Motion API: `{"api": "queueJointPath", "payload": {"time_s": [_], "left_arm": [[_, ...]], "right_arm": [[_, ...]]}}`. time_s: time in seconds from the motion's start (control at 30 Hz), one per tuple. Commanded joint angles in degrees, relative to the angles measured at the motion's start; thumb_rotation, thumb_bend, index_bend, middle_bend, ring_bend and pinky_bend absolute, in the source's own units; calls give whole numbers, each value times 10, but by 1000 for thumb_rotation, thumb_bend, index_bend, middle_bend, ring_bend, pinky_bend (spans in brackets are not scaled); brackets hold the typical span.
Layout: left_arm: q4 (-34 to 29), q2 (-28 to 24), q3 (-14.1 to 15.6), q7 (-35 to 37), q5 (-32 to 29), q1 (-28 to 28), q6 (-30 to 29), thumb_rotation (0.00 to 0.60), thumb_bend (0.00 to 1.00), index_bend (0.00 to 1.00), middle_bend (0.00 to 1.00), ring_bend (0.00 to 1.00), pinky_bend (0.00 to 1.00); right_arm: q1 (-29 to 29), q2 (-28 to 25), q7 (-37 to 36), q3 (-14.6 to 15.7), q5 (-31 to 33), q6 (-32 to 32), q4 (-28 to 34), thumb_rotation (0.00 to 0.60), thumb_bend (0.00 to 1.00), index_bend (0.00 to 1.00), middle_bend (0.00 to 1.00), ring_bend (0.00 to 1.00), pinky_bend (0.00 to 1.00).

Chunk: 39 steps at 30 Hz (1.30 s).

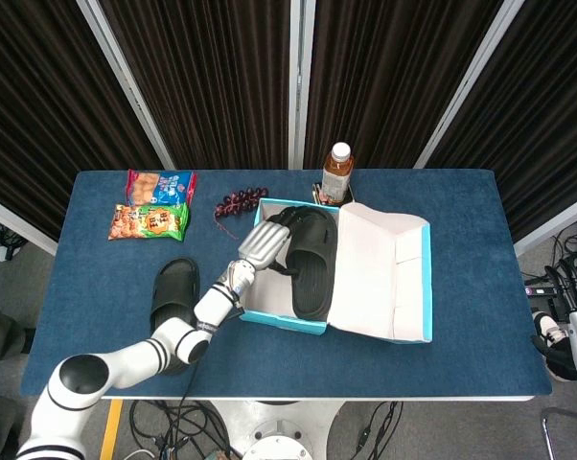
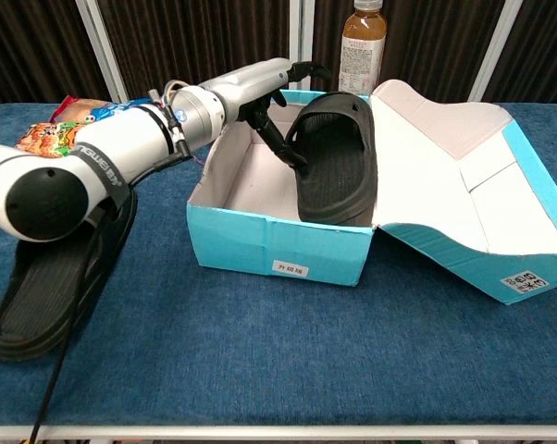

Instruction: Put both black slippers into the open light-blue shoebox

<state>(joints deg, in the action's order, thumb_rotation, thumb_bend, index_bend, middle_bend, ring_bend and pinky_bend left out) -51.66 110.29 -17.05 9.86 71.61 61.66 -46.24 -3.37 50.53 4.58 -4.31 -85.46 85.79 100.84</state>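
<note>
Lower left of the chest view, one black slipper [image 2: 56, 277] lies on the blue table [image 2: 278, 370]. At centre, the light-blue shoebox [image 2: 277, 248] holds the second slipper [image 2: 339, 157] tilted against its right wall. The left hand [image 2: 280, 92] reaches over the left rim, fingers spread, seemingly touching that slipper without gripping it.

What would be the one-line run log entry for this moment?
left hand: fingers open over light-blue cardboard shoebox | black rubber slipper inside box: leaning on right wall | second black rubber slipper: on table | right hand: open, away from box
</note>
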Motion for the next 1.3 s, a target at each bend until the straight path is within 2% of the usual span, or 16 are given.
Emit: {"api": "queueJointPath", "payload": {"time_s": [0.03,0.2,0.27,0.4,0.53,0.87,1.03,1.3], "left_arm": [[-150,-112,7,-115,-51,-24,45,600,0,76,39,0,209],[-245,-185,19,-204,-94,-23,59,600,0,157,165,0,199],[-256,-196,25,-226,-117,-16,76,600,9,181,193,0,194],[-252,-194,30,-241,-173,5,113,600,86,186,224,0,184],[-238,-179,31,-224,-184,14,130,600,151,194,277,0,174],[-187,-149,41,-183,-197,34,179,600,163,195,281,0,157],[-192,-153,49,-196,-190,34,151,600,156,195,281,0,157],[-283,-211,51,-219,-173,9,70,600,158,146,211,0,156]], "right_arm": [[-1,-1,1,0,-1,0,2,600,35,0,0,0,0],[-1,0,3,1,-4,-1,3,600,36,0,0,0,0],[-2,1,3,1,-5,-1,4,600,36,0,0,0,0],[0,2,2,2,-7,2,3,600,37,0,0,0,0],[4,0,3,3,-6,6,4,600,38,0,0,0,0],[0,0,3,2,-3,-1,4,600,40,0,0,0,0],[0,-2,2,2,-3,-1,3,600,42,0,0,0,0],[0,-3,-5,4,-9,-1,-1,600,44,0,0,0,0]]}}
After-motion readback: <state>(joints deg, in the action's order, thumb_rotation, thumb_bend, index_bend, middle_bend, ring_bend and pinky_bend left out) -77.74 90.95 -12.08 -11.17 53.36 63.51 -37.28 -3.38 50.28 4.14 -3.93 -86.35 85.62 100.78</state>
